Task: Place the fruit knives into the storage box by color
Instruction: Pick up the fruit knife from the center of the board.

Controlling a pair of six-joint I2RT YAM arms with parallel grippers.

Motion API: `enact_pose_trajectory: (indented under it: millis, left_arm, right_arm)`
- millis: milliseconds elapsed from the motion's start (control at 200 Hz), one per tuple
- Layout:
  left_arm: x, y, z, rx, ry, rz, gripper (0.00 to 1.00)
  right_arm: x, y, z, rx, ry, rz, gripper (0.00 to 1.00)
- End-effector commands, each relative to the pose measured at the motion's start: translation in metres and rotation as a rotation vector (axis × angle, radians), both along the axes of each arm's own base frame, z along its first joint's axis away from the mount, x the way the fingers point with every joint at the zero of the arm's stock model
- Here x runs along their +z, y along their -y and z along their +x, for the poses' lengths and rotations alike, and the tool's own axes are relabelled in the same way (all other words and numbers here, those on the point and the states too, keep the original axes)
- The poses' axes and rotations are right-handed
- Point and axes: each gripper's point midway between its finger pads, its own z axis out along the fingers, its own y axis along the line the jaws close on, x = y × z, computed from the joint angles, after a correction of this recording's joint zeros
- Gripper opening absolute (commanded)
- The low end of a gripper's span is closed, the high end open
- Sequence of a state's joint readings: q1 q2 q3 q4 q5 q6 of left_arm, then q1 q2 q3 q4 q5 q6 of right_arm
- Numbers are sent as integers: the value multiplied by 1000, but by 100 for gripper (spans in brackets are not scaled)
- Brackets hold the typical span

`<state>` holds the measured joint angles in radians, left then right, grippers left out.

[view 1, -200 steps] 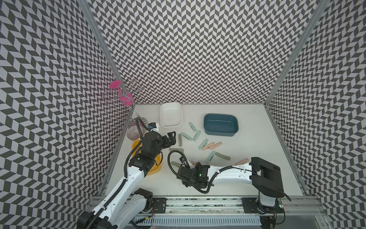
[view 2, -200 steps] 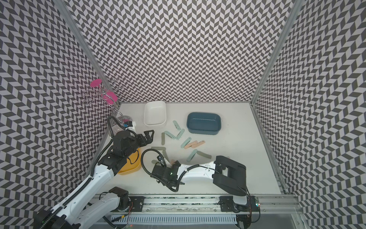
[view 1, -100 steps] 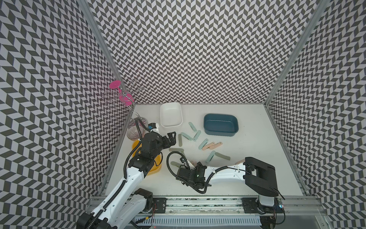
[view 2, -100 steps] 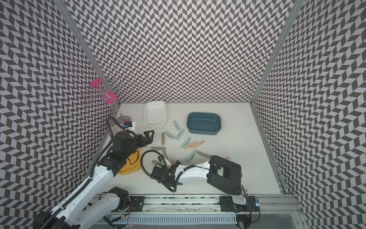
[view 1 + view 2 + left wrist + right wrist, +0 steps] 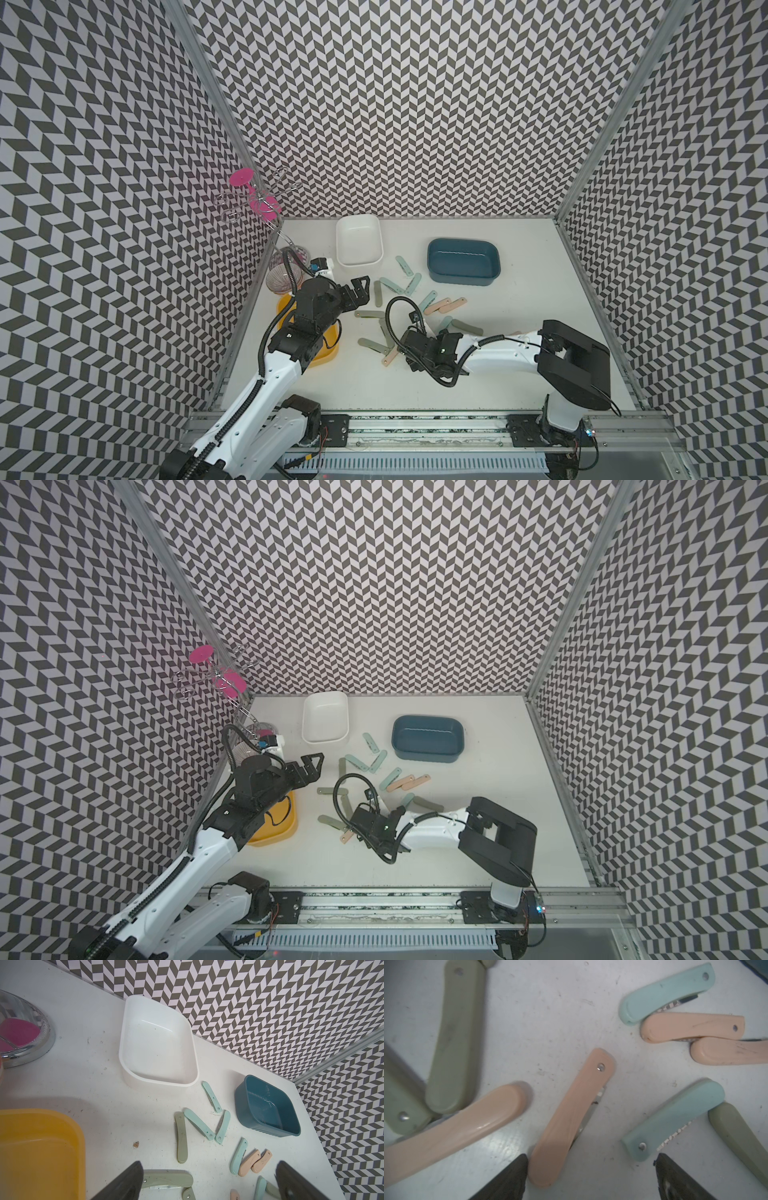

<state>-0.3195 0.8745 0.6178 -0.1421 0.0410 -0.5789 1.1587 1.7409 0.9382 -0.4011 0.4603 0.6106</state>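
Both your right gripper [image 5: 590,1157] and left gripper [image 5: 208,1164] stand wide open, holding nothing. The right hangs low over a peach-pink flat plastic fruit knife [image 5: 571,1118] lying on the white tabletop [image 5: 550,1012], between its jaws, just beside one finger [image 5: 512,1178]. The left hovers by the yellow plastic box [image 5: 41,1147]; other knives [image 5: 180,1136] lie scattered nearby.

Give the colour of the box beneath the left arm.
The box is yellow, clearest in the left wrist view.

The black parallel-jaw right gripper [image 5: 590,1165] slides toward 2 o'clock — its bulky black elbow [image 5: 575,365] swings toward 3 o'clock.
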Motion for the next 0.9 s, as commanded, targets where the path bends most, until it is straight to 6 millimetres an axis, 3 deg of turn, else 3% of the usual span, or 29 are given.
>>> enact_pose_trajectory:
  millis: [0,115,265,661,896]
  left_arm:
    - [8,-1,-2,2,19,-28,100]
    - [11,0,-2,-2,26,-34,100]
    - [11,1,-1,-7,32,-33,100]
    - [14,3,-1,-16,38,-36,100]
    - [14,4,0,-21,40,-37,100]
  right_arm:
    - [13,-4,-8,10,-45,102,93]
    - [36,-21,-13,21,-70,251,91]
    - [48,-36,-13,27,-93,350,85]
    - [17,-35,-7,-1,-115,279,70]
    - [2,-28,6,-35,-112,252,58]
